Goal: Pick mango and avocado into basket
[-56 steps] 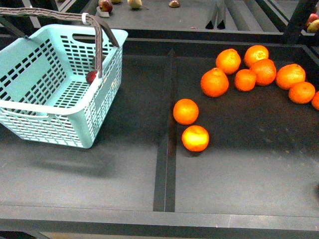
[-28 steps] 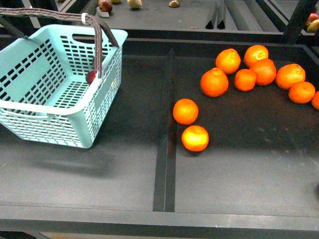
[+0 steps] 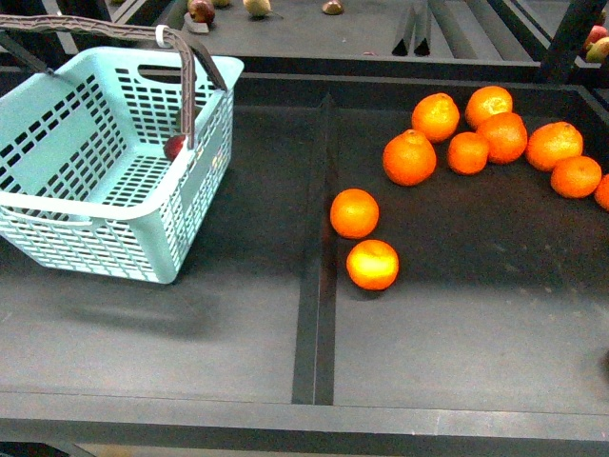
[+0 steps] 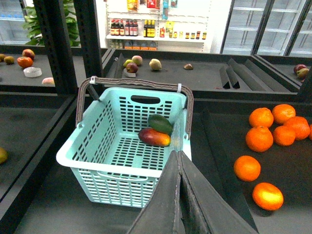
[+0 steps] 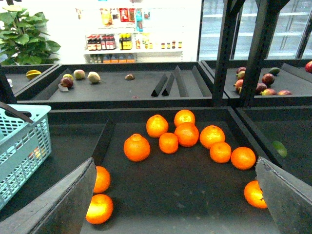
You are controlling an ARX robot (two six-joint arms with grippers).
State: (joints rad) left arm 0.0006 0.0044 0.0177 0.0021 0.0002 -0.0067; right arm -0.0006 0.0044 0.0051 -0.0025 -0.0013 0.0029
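Both fruits are home: in the left wrist view we see the mango point(image 4: 155, 137) and the avocado point(image 4: 160, 124) lying touching each other on the slotted floor of the basket point(image 4: 122, 168), tucked toward its far right corner, w/ the avocado behind the mango. From the front view only a red sliver of the mango point(image 3: 174, 146) shows past the basket point(image 3: 114, 233) handle; the avocado is hidden there. The basket sits tilted on the left bay of the dark tabletop point(image 3: 238, 324), handles swung up, likely left open that way so fruit can drop straight in. The left end effector point(image 4: 178, 195) hangs above and just beside the basket's near right corner, clenched and holding nothing, fingers pressed flat together. The right end effector point(image 5: 175, 195) is spread wide, also holding nothing, its fingers framing the tangerines point(image 5: 168, 139) scattered in the right bay, well apart from the basket. We judge the task done, w/ both arms drawn clear of the load. Vs. the front views half a sec and one sec ago, nothing differs: basket, mango sliver and every tangerine point(image 3: 372, 264) sit exactly where they were.
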